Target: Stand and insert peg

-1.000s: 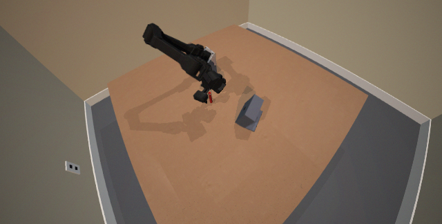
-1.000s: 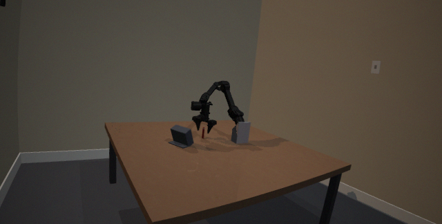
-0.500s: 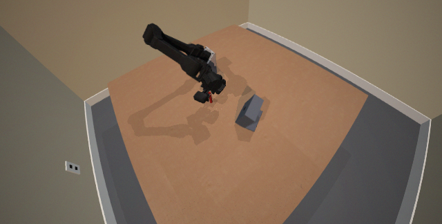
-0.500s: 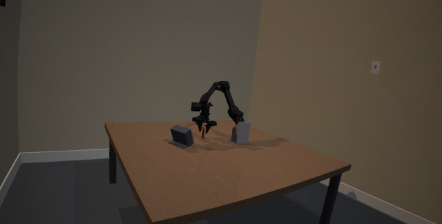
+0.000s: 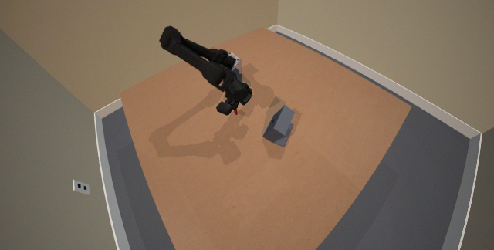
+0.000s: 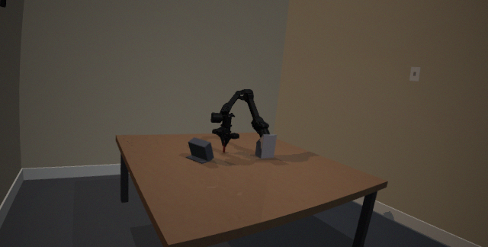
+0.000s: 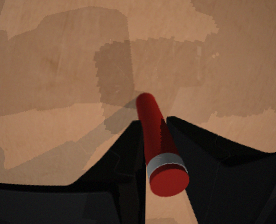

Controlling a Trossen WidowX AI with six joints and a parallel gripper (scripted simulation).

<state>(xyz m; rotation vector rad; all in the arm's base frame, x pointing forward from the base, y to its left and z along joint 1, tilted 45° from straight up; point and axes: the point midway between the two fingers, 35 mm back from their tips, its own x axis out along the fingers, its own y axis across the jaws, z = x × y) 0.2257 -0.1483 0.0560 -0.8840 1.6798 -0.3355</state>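
Observation:
My gripper (image 5: 235,108) (image 6: 225,146) (image 7: 153,126) points down and is shut on the red peg (image 5: 235,113) (image 6: 224,150) (image 7: 156,135). The peg is roughly upright, its white-banded end up between the fingers in the wrist view and its plain end down. The plain end is at or just above the table (image 5: 247,188) (image 6: 244,209) (image 7: 249,60); I cannot tell whether it touches. The blue-grey sloped panel (image 5: 283,120) (image 6: 200,150) stands a short way from the peg. Its hole shows only as a small dark spot in the top view, and the panel is outside the wrist view.
A light grey block (image 5: 236,65) (image 6: 268,146) stands at the arm's base, away from the panel. The arm's shadows cross the table around the peg. Walls stand beyond the table's edges.

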